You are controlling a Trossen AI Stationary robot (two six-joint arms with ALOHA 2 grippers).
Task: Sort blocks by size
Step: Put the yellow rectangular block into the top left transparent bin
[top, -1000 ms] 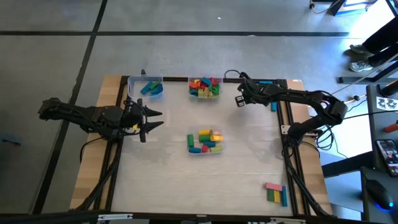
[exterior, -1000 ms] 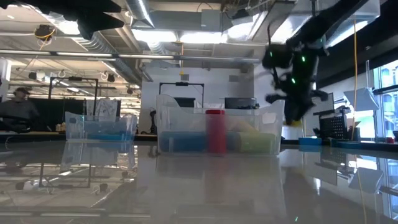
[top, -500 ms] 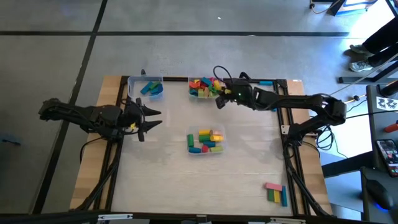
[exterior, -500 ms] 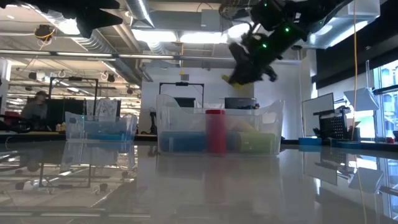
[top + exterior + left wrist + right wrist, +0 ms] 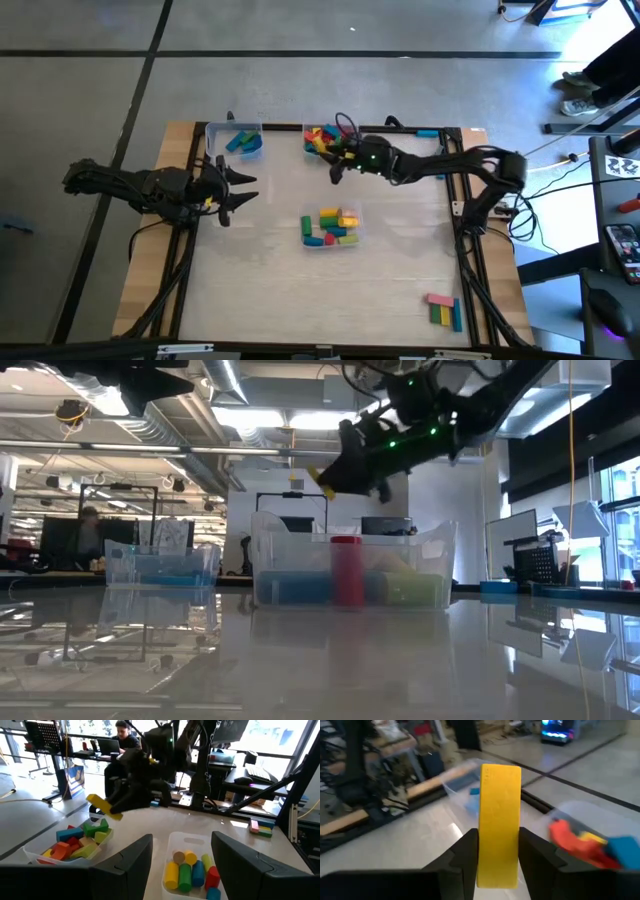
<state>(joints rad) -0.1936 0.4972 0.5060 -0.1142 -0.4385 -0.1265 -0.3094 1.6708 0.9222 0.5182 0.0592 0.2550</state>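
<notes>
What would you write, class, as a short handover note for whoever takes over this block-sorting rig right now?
Right gripper: shut on a long yellow block, held in the air beside the far middle tub.
Left gripper: open, empty, waiting at the table's left side.
Blocks: mixed colours in the far middle tub; blue ones in the far left tub; several in the centre tub; a few loose blocks at the near right corner.
Done: some blocks already in tubs.
Left: place the yellow block, then the loose ones.
</notes>
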